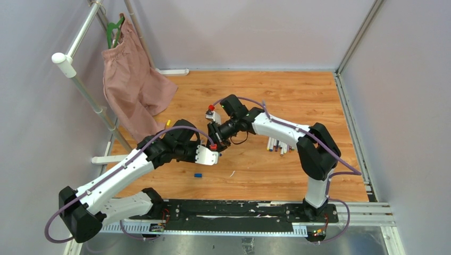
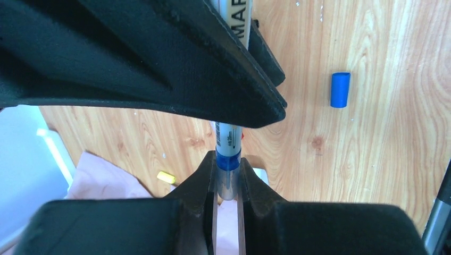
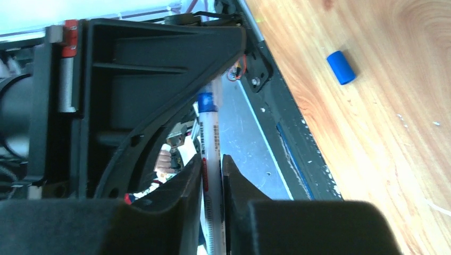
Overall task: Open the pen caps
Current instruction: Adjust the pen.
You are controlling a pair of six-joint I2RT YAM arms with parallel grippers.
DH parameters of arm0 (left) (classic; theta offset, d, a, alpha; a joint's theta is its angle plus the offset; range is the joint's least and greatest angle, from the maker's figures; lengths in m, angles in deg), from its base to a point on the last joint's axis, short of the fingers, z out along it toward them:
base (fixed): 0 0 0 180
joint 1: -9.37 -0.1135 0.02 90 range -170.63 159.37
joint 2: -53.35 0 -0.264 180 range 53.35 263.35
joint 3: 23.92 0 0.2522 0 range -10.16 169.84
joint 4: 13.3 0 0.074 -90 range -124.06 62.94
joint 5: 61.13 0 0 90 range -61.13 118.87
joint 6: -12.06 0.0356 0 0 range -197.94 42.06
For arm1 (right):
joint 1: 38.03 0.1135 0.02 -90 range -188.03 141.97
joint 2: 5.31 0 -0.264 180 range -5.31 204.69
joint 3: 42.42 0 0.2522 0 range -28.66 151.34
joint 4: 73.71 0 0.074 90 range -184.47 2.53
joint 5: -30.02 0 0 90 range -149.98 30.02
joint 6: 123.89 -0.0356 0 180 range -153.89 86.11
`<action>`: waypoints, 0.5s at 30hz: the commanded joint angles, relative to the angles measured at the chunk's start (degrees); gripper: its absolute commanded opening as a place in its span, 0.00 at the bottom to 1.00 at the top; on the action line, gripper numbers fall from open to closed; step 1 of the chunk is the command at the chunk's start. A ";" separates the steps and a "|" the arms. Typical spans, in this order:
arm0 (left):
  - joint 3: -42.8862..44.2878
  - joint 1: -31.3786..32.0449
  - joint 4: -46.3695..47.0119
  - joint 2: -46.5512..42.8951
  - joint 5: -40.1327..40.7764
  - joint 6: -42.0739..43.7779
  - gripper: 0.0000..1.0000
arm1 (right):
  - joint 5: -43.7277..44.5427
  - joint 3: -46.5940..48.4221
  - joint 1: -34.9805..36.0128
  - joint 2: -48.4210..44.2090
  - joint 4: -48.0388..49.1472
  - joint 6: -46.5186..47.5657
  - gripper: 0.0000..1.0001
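Note:
A white pen [image 2: 228,139] with a blue band is held at both ends between the two grippers. In the left wrist view my left gripper [image 2: 228,166] is shut on its greyish end just below the blue band. My right gripper [image 3: 213,162] is shut on the white printed barrel [image 3: 210,139] further along. In the top view the left gripper [image 1: 211,154] and right gripper [image 1: 216,137] meet above the table's middle. A loose blue pen cap [image 1: 198,175] lies on the wood near them, and also shows as the blue cap [image 2: 340,89] and the blue cap [image 3: 341,67].
A small yellow cap [image 1: 168,122] lies by the pink cloth [image 1: 135,87] hung on a metal rack [image 1: 80,79] at the left. A bunch of white pens [image 1: 277,144] lies under the right arm. A black base rail [image 1: 234,210] runs along the near edge.

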 commanded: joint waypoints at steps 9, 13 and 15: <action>5.22 0.69 -3.55 -1.42 -1.42 -3.45 0.35 | -8.70 -13.72 -3.07 -8.02 11.30 0.14 0.00; 8.41 0.52 -6.42 -1.86 -3.54 -5.03 0.50 | -12.16 -18.91 -4.28 -10.57 15.04 -0.54 0.00; 9.77 0.33 -8.35 -1.91 -5.39 -5.09 0.55 | -13.27 -20.02 -4.38 -11.31 15.39 0.11 0.00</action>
